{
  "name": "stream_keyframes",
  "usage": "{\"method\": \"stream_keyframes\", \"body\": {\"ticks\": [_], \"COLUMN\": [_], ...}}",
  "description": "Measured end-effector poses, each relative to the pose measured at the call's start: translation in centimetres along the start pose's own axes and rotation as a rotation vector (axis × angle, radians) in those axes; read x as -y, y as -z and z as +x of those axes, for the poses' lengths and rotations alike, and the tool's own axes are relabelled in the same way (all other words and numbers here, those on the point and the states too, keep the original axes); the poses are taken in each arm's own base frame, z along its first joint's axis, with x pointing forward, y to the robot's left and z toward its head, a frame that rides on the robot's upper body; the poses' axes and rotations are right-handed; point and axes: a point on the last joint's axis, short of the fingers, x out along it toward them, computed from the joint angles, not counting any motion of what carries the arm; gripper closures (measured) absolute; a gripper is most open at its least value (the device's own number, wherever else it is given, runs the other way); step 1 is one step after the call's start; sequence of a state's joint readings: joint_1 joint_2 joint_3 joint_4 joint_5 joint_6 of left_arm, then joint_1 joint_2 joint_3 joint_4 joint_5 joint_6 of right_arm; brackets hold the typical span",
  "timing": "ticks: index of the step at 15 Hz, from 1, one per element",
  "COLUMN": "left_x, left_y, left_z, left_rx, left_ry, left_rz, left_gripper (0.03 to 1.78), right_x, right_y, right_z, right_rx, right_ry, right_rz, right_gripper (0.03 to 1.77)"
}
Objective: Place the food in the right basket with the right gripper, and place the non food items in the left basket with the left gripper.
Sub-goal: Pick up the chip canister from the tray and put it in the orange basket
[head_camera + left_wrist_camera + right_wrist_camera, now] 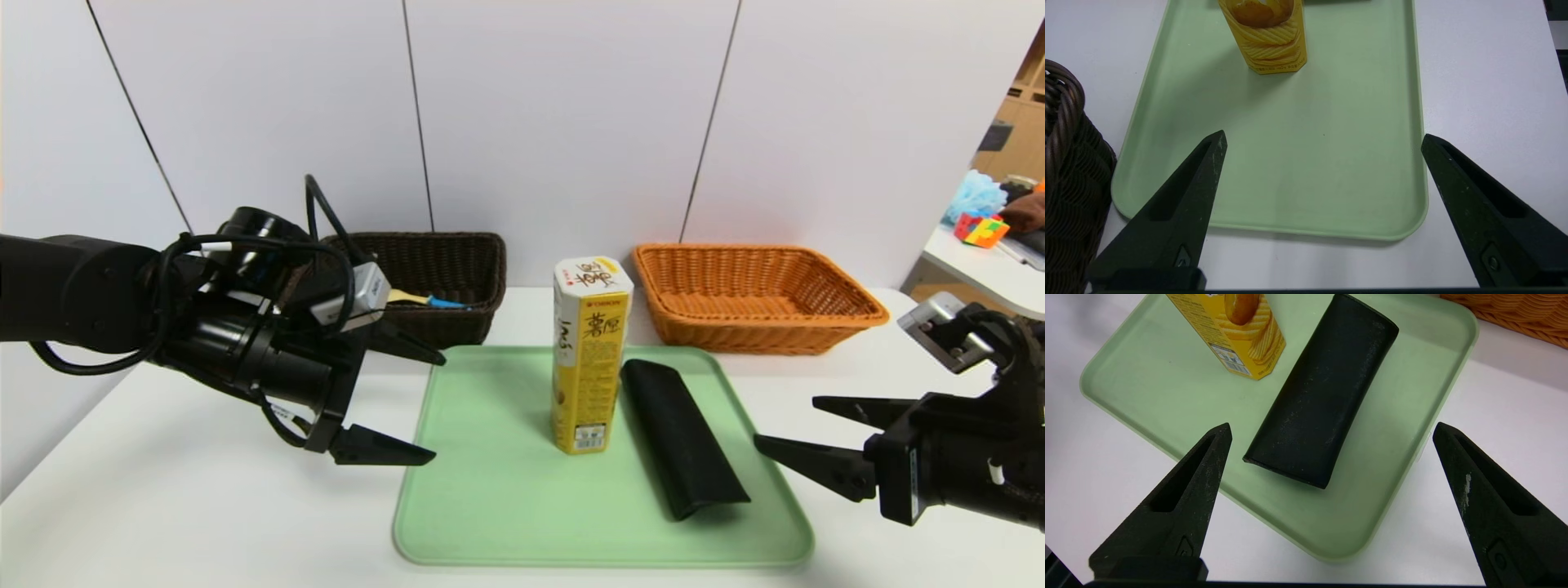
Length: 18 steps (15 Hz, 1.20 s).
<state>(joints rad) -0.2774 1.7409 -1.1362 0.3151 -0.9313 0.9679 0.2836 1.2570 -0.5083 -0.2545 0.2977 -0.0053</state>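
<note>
A green tray [506, 506] is centred on the white table [163, 506]; a yellow chip box [589, 367] stands upright at its middle, with a black pouch [682, 437] lying flat just beside it at 3 o'clock. The dark basket [445, 273] is set at 11 o'clock of the tray, the orange basket [755, 294] at 1 o'clock. The left gripper [429, 404] is held at the tray's 9 o'clock edge, fingers spread, empty; the right gripper [788, 425] is held at 3 o'clock, fingers spread, empty.

Bright, even light; perhaps soft shadows
</note>
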Motion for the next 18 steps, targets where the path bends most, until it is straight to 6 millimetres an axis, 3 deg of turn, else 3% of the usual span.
{"method": "stream_keyframes", "body": {"ticks": [9,14,18], "left_x": [2.2,3.4,3.8], "left_y": [0.0,-0.9,-1.1], "left_z": [-0.9,-2.2,-3.5], "left_rx": [-0.030,-0.038,-0.032], "left_ry": [0.018,-0.023,-0.068], "left_rz": [-0.252,-0.264,-0.254], "left_gripper": [0.12,0.12,0.12], "right_x": [-0.4,-0.9,-1.8], "right_y": [-0.4,-1.7,-2.9], "right_z": [0.2,0.4,1.9], "right_rx": [0.007,0.041,0.102], "right_ry": [-0.022,-0.047,-0.099], "right_rz": [-0.016,-0.032,-0.078], "right_gripper": [0.10,0.10,0.10]}}
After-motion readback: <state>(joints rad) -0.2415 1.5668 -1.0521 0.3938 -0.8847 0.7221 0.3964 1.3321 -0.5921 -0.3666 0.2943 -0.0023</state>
